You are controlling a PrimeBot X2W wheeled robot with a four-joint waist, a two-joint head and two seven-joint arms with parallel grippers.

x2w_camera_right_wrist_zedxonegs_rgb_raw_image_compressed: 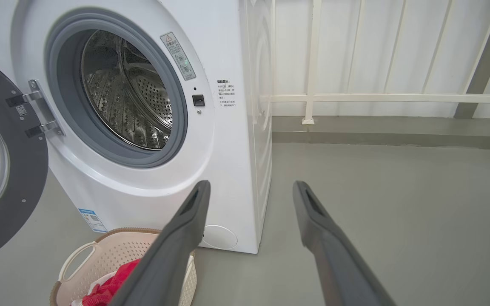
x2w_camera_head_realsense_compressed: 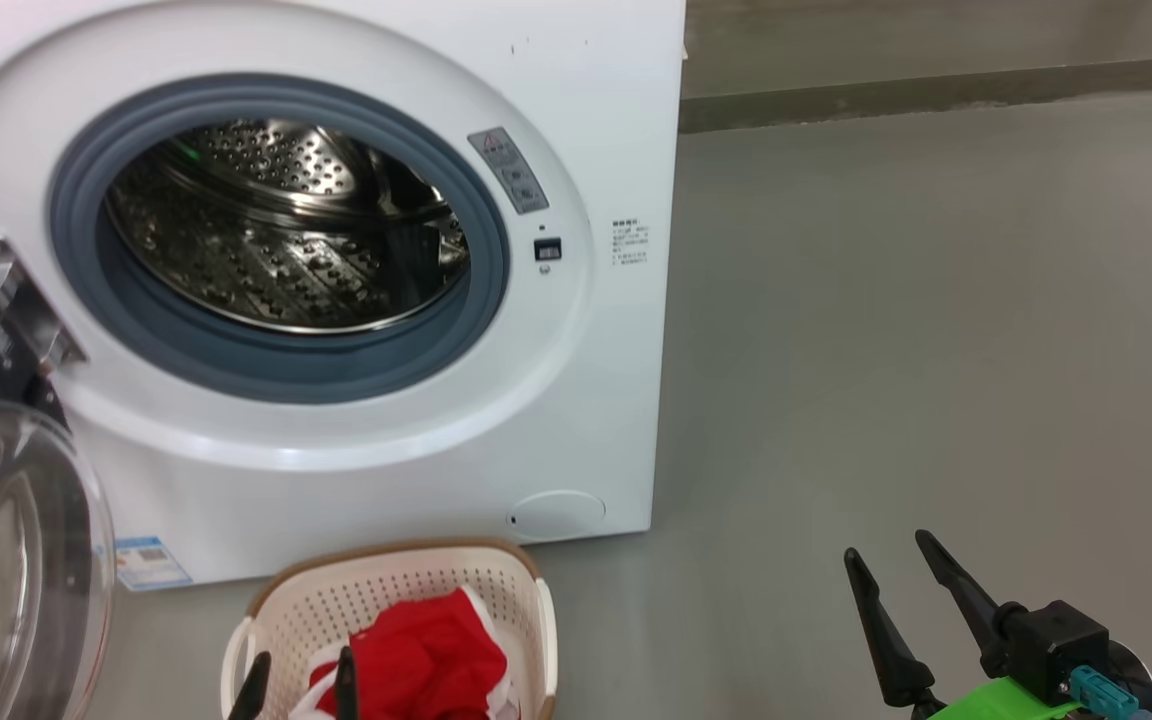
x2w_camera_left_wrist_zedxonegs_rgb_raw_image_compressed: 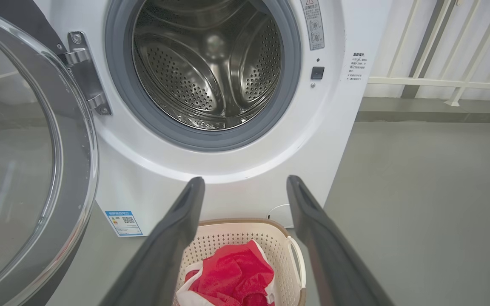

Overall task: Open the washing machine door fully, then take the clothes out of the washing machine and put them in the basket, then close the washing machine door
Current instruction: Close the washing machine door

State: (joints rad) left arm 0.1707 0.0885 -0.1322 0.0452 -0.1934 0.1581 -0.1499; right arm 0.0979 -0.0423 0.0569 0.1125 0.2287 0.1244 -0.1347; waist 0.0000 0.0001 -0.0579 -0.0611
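**Standing open, washer door swung wide with red clothes in the basket**

The washing machine door [x2w_camera_head_realsense_compressed: 26, 560] hangs wide open on its metal hinge [x2w_camera_head_realsense_compressed: 11, 300] at the left of the washing machine [x2w_camera_head_realsense_compressed: 576, 120]. Its clear glass bowl bulges toward the camera at the lower left of the head view. Through the round opening, framed by the grey rubber ring [x2w_camera_head_realsense_compressed: 276, 370], the perforated steel drum [x2w_camera_head_realsense_compressed: 276, 240] shows its shiny wall.

The basket [x2w_camera_head_realsense_compressed: 386, 590] sits on the grey floor [x2w_camera_head_realsense_compressed: 936, 350] just in front of the machine, below the opening and between the blue label [x2w_camera_head_realsense_compressed: 151, 562] and the small round flap [x2w_camera_head_realsense_compressed: 558, 513]. The clothes [x2w_camera_head_realsense_compressed: 426, 655], bright red with white trim, lie bunched inside it.

The left gripper [x2w_camera_head_realsense_compressed: 301, 665] is over the near side of the basket with its jaws spread wide. In the left wrist view the clothes lie below and between the two dark fingers. Whether a fingertip touches the fabric cannot be told.

The right gripper [x2w_camera_head_realsense_compressed: 888, 546] is well apart to the right, over bare floor, and its jaws are also spread wide. In the right wrist view a white railing [x2w_camera_right_wrist_zedxonegs_rgb_raw_image_compressed: 377, 98] runs along the wall behind the machine.
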